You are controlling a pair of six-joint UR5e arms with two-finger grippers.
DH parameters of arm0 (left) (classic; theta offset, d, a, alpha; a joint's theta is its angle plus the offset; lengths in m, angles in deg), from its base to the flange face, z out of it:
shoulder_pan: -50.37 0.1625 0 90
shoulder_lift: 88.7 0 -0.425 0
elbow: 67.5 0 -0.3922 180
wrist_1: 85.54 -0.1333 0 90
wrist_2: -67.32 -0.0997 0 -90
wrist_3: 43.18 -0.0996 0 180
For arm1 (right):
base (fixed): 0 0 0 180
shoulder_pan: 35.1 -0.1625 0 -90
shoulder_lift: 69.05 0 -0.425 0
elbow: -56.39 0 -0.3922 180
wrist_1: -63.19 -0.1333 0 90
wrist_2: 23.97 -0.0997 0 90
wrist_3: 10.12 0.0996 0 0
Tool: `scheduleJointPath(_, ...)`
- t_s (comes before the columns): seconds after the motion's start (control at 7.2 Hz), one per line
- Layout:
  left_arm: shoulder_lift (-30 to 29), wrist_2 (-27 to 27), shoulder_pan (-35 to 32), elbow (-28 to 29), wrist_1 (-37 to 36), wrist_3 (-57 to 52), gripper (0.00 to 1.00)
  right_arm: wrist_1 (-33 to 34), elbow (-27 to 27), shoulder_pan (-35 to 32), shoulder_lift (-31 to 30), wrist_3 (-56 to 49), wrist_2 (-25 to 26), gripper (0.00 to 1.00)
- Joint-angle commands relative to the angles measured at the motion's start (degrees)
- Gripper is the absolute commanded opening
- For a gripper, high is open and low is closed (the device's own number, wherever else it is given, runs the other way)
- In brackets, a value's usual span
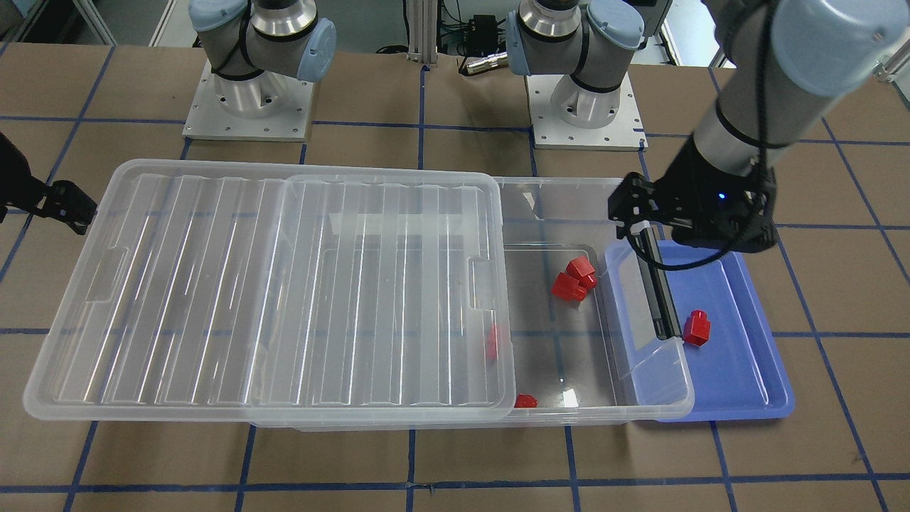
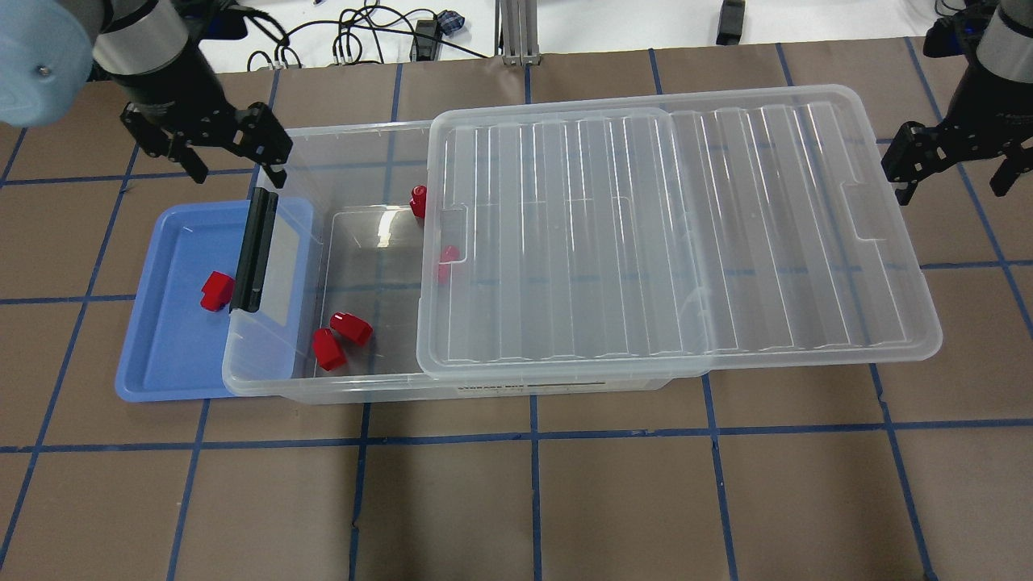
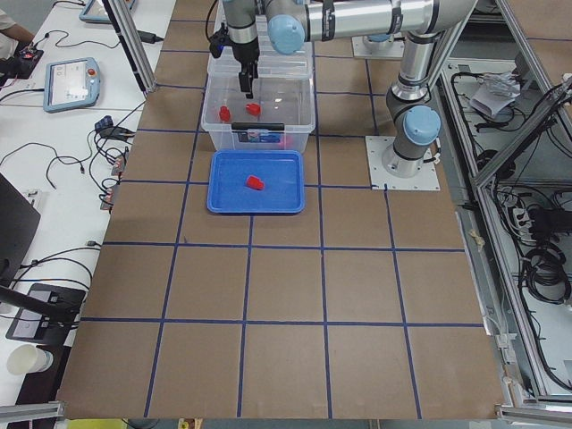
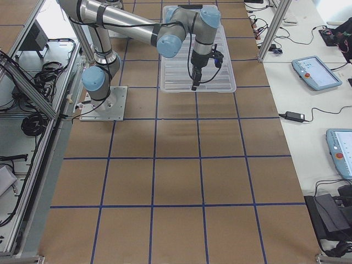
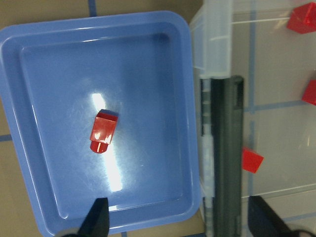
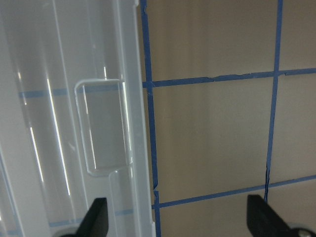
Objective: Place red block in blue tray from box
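Red on blue: the red block [image 5: 103,132] lies on its side in the blue tray [image 5: 29,98], apart from the left gripper [image 5: 180,219], whose fingers are spread and empty above the tray's end. The right gripper [image 2: 952,187] hangs spread and empty beside the box [image 2: 484,389] lid [image 2: 686,234], over a brown table [image 2: 533,500] gridded with blue tape.

I can't read any text anywhere. The box [image 2: 363,386] has a thin printed strip [image 2: 524,388] along its long side wall, seen from overhead: dark lettering, too small to make out. There's a 2nd sticker [image 3: 259,136] on the box's end wall in the left side view, blurred, illegible. The tablet screen [image 3: 71,82] on the bench beside my table is lit, w/ content too small to read. Same for the other tablet [image 4: 314,72] in the right side view.
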Motion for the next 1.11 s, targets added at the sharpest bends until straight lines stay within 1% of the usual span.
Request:
scheduleJointPath(0.0,6.3,1.4,-4.2,0.2,0.0,1.2,1.0,1.3,0.1,4.2,1.2,-3.5,-0.4,1.0)
scheduleJointPath(0.14,6.6,6.5,-4.3,0.2,-2.7,1.5,1.0,2.2,0.3,4.9,2.2,-3.6,-0.4,1.0)
scheduleJointPath(0.28,6.7,9.1,-3.8,-0.5,-5.9,1.0,1.0,3.8,1.2,4.9,2.5,-4.0,-0.6,1.0)
scheduleJointPath(0.56,7.2,9.1,-4.0,-3.9,-5.8,1.1,1.0,6.4,2.4,4.9,3.9,-4.9,-0.7,1.0)
scheduleJointPath(0.69,7.9,8.8,-4.1,-4.2,-5.6,1.2,1.0,6.8,2.5,4.9,4.2,-4.6,-0.8,1.0)
scheduleJointPath(0.83,8.7,6.1,-4.1,-4.2,-5.1,1.6,1.0,6.8,2.7,4.9,4.4,-4.6,-0.9,1.0)
scheduleJointPath(0.97,9.0,0.6,-4.1,-3.2,0.0,1.4,1.0,6.8,2.6,4.9,5.3,-4.2,-0.9,1.0)
